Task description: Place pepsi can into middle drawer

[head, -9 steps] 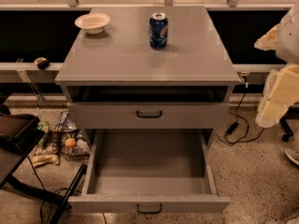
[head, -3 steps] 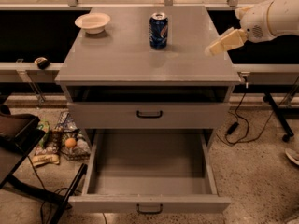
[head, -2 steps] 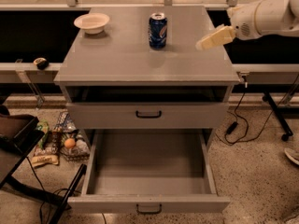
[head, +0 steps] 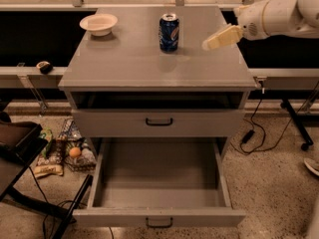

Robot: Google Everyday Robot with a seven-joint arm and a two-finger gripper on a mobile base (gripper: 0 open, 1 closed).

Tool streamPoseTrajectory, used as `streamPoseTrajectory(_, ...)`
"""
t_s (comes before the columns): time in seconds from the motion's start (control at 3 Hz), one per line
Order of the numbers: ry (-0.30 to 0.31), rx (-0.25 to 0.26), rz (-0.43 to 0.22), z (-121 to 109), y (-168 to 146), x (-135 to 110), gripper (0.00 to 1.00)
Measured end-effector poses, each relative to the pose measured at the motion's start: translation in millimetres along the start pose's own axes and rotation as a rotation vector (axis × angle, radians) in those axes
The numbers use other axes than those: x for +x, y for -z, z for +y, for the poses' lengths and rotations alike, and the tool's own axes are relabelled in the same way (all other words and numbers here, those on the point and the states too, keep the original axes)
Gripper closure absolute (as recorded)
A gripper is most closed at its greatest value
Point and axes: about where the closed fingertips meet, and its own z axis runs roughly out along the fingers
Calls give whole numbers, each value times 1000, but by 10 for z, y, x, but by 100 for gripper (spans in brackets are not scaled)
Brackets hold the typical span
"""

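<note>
The pepsi can (head: 169, 32), dark blue with a silver top, stands upright on the grey cabinet top (head: 149, 63), toward the back middle. The middle drawer (head: 159, 183) is pulled wide open below; its grey inside holds nothing. My gripper (head: 212, 43) comes in from the upper right on a white arm, over the cabinet top, a short way to the right of the can and apart from it. It holds nothing.
A white bowl (head: 98, 23) sits on the back left of the cabinet top. The drawer above (head: 159, 122) with a black handle is closed. A basket with clutter (head: 70, 153) and a dark chair (head: 20, 153) stand at the left. Cables lie on the floor at the right.
My arm has come up from the right side and moved left over the cabinet top, closer to the can. The can, bowl and drawer have not moved.
</note>
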Motion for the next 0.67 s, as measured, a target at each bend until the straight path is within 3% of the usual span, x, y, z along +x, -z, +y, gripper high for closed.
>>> streamPoseTrajectory(0.67,-30,-113,-168,-65,-978,-330,0)
